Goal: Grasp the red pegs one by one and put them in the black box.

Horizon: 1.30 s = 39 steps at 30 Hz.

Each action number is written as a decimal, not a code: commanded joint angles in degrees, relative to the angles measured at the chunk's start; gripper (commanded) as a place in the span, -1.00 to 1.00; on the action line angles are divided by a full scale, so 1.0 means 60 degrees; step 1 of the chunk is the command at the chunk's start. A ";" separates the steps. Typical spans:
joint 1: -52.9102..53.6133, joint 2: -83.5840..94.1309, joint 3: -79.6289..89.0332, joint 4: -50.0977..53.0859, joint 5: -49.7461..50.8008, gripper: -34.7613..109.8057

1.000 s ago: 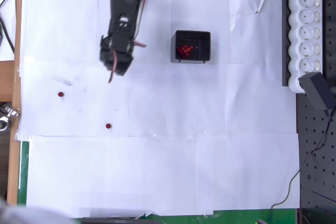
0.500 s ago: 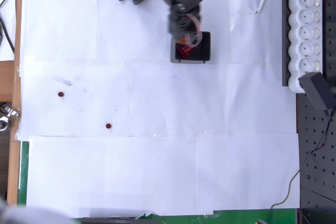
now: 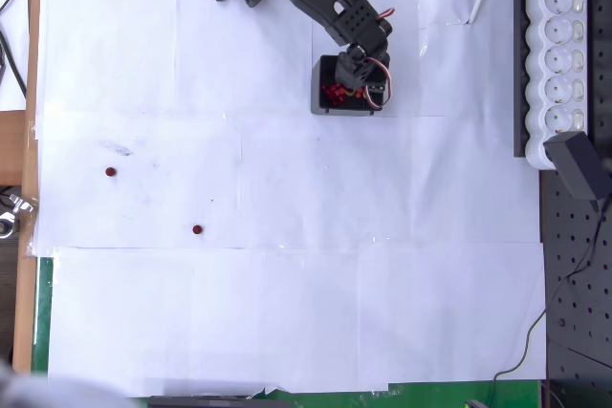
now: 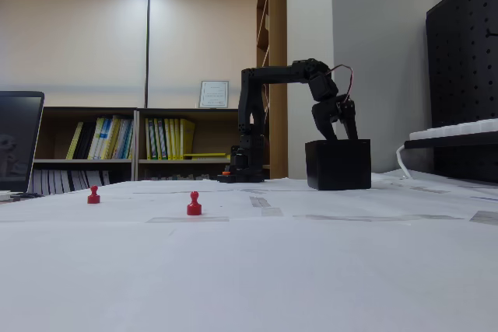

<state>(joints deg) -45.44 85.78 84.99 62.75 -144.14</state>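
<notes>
- We see that the hand (image 3: pixel 371 86) has swung across since a second ago: then it hung over bare paper well to the left of the black box (image 3: pixel 328 102) in the overhead view, half a second ago it was over the box's left part, and now it sits over the box's right part.
- In the fixed view the hand (image 4: pixel 336 128) hangs just above the box's (image 4: pixel 338 165) top rim, fingers pointing down; we cannot tell whether they are spread or pressed together, nor whether anything is between them.
- The box itself has not shifted between the overhead frames; it stands on the white paper covering the desk (image 3: pixel 287 312).
- Inside the box, at its left part in the overhead view, we see a small heap of red pegs (image 3: pixel 333 94), as in the earlier frames; the arm covers the rest of the inside, so we cannot count them.
- Two pegs lie outside the box, unmoved: one peg (image 3: pixel 197 229) well to the lower left of the box, and another peg (image 3: pixel 111 172) farther left still.
- In the fixed view both stand upright, well apart from the box: the nearer one (image 4: pixel 194 204) and the farther one (image 4: pixel 93 195).
- A white power strip (image 3: pixel 560 54) lies well to the right of the box in the overhead view.
</notes>
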 commanded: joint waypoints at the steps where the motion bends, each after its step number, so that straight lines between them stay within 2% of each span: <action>1: 0.0029 -0.0044 0.0190 0.0044 -0.0044 -0.47; 8: 0.0322 -0.0352 0.0601 0.0645 -0.0015 -0.23; 16: 0.0923 -0.1392 0.2798 0.2329 0.0117 -0.23; 18: 0.1436 -0.2051 0.3677 0.2871 0.0264 -0.23; 21: 0.2769 -0.3413 0.3384 0.2681 0.1157 -0.23; 25: 0.5332 -0.4570 0.0469 0.1479 0.3530 -0.23; 32: 0.9668 -0.5669 -0.5801 -0.3486 0.7705 -0.23; 39: 1.2114 -0.4219 -0.8174 -0.7749 0.9375 -0.23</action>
<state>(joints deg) 22.15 57.13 36.91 27.51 -90.26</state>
